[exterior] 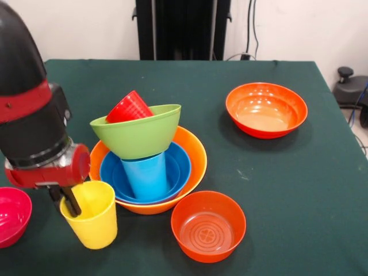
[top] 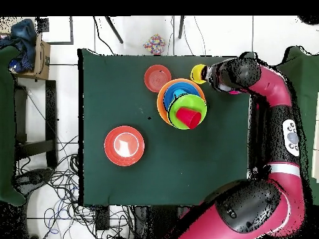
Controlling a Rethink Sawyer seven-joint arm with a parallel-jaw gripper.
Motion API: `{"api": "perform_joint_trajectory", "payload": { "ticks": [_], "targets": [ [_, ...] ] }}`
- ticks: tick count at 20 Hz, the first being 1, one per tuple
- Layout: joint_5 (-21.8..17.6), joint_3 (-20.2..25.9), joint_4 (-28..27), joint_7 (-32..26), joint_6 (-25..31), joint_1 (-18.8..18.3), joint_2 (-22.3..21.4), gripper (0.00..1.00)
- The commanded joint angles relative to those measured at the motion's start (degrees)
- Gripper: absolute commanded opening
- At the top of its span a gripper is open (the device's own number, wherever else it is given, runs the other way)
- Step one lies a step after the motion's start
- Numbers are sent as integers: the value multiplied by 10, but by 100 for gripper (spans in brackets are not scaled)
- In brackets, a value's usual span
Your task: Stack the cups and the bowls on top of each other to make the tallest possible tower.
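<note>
- my gripper (exterior: pixel 70 202) is at the near corner of the table, one dark finger (exterior: pixel 73 204) dipped inside the yellow cup (exterior: pixel 92 215), by its rim; i take it as closed on the cup wall, though the outer finger is hidden behind my wrist.
- the yellow cup stands upright on the green cloth (exterior: pixel 299 190), just beside the tower (exterior: pixel 146 161), apparently not touching it.
- small magenta bowl (exterior: pixel 11 215) sits at the near edge, close to my wrist. a red-orange bowl (exterior: pixel 208 226) lies near, on the tower's other side.
- the tower: pale orange bowl (exterior: pixel 192 150) at the bottom, blue bowl (exterior: pixel 178 167) nested in it, light blue cup (exterior: pixel 146 174) standing inside that, lime green bowl (exterior: pixel 138 135) perched on the cup, red cup (exterior: pixel 129 108) lying tilted in the green bowl.
- far off, well apart, a second red-orange bowl (exterior: pixel 266 109).
- my judgement: lift the yellow cup straight up until it clears the green rim before moving across. the green bowl balances on a narrow cup and looks easy to tip, so lower slowly and centred.
- the tilted red cup leaves no flat seat; i expect the yellow cup to settle beside or over it unevenly.
</note>
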Motion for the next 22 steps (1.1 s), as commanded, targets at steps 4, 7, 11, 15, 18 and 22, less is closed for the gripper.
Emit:
{"api": "perform_joint_trajectory", "payload": {
  "ticks": [4,7,11,15,18,22],
  "targets": [
    [34,2,74,-68,79,-8,-94,0],
    [45,1,94,-66,90,-12,-114,0],
    [61,-1,116,-61,107,-16,-139,0],
    [75,0,138,-58,123,-19,-163,0],
    [82,-1,163,-55,122,-19,-179,0],
    [91,2,202,-50,119,-18,-203,0]
  ]
}}
